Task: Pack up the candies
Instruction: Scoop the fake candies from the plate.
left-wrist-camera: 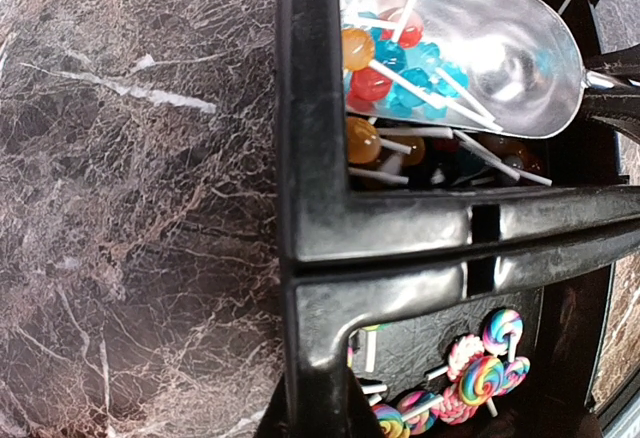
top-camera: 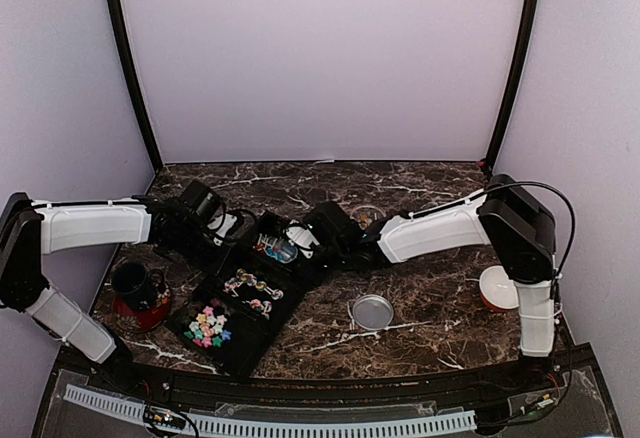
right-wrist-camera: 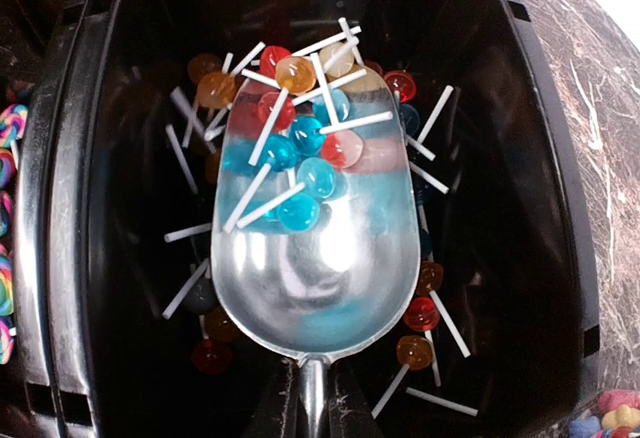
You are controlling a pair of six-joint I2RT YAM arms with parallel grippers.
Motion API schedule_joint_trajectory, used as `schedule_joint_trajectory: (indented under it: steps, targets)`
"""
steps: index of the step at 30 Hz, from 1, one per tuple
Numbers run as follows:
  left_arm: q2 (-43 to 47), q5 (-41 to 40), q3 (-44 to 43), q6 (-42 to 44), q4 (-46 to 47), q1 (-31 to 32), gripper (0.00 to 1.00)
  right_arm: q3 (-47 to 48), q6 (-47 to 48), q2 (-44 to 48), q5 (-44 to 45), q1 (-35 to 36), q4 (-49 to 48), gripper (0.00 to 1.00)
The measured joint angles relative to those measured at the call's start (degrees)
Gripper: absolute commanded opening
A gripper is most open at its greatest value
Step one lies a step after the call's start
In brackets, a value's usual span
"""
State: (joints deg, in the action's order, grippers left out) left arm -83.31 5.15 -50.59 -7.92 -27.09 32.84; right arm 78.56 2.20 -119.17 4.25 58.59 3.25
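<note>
The right gripper [right-wrist-camera: 313,408] is clamped on the handle of a metal scoop [right-wrist-camera: 320,278]. The scoop's bowl lies in the farthest of 3 compartments in the black tray [right-wrist-camera: 70,218] and carries ball lollipops [right-wrist-camera: 300,173]. The left gripper [top-camera: 232,228] is closed on the tray's rim near the divider between the far and middle compartments. The candies [top-camera: 208,325] lie loose in the nearest compartment, and swirl lollipops [top-camera: 250,288] fill the middle compartment between.

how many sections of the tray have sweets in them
3: ball lollipops in the far section, swirl lollipops in the middle, small pastel candies nearest. The tray is partly covered; more may be hidden.
</note>
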Motion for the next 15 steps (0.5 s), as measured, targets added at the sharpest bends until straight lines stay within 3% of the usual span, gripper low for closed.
schedule_joint_trajectory:
  steps: [15]
  targets:
    - [0.0, 2.6, 0.2, 0.8, 0.3, -1.6, 0.00, -10.6, -0.6, 3.7, -0.9, -0.4, -14.8, 0.00]
